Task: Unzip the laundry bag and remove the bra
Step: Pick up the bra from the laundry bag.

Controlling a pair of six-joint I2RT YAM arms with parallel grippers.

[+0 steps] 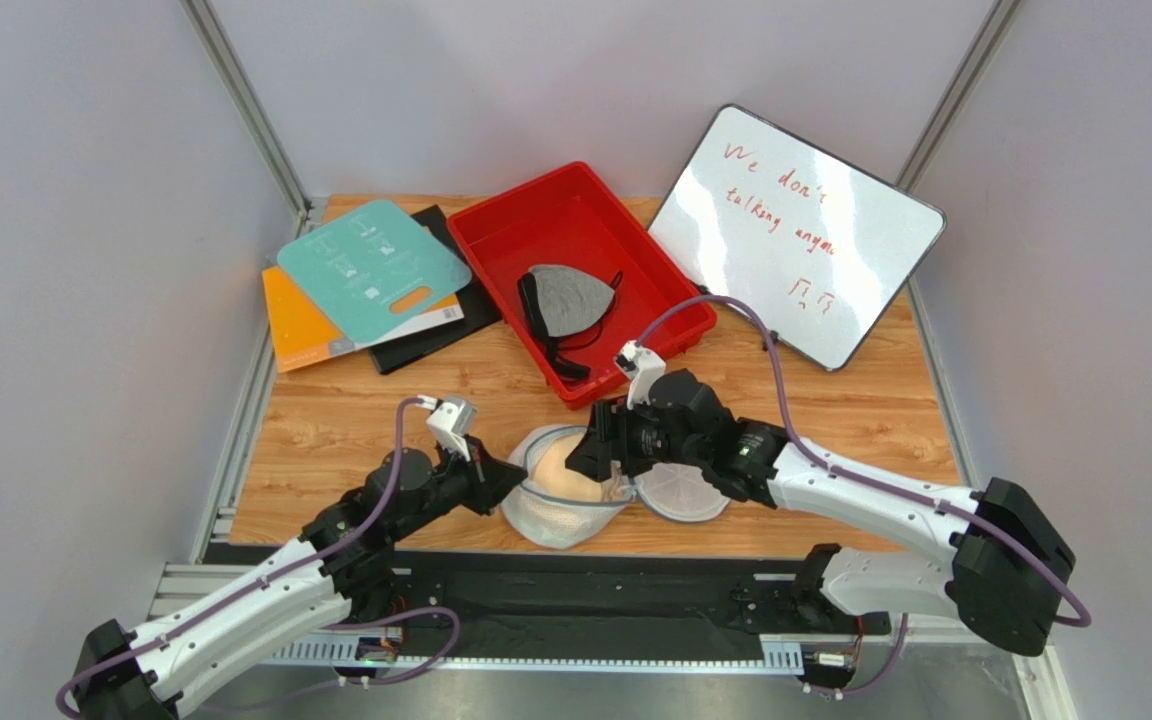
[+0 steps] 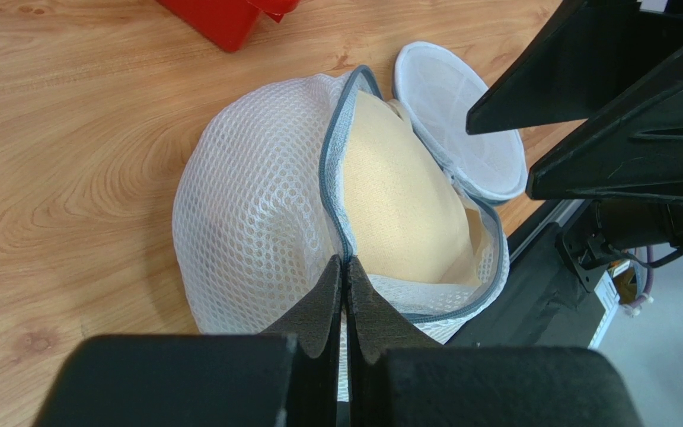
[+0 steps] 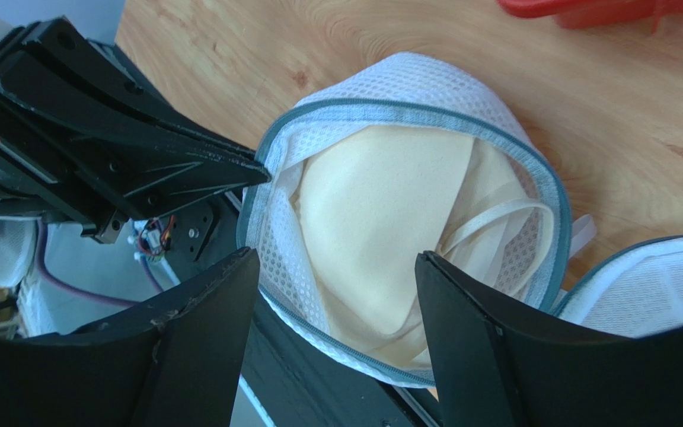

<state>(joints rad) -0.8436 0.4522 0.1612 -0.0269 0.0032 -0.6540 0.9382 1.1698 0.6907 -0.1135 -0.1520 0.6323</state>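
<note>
The laundry bag (image 2: pixel 256 222) sits at the near edge of the table (image 1: pixel 342 420), between my two arms. Its zip is already undone and its round lid (image 2: pixel 461 124) is flipped out flat to the right. The bra (image 3: pixel 381 213) lies inside the open mouth, cup up, with a thin strap (image 3: pixel 496 218) looped against the right rim.

My left gripper (image 2: pixel 347 276) is pinched together on the left rim of the bag, right at the grey zip band, and I judge that is enough to anchor it. My right gripper (image 3: pixel 336 258) hangs over the mouth with its jaws wide apart and nothing in them.

To do this step well, I'd lower the right jaws onto the cup's upper fold, close on fabric only, not mesh or rim, then lift up and away. The left should hold the bag down. The strap may snag the zip, so I'd draw slowly.
</note>
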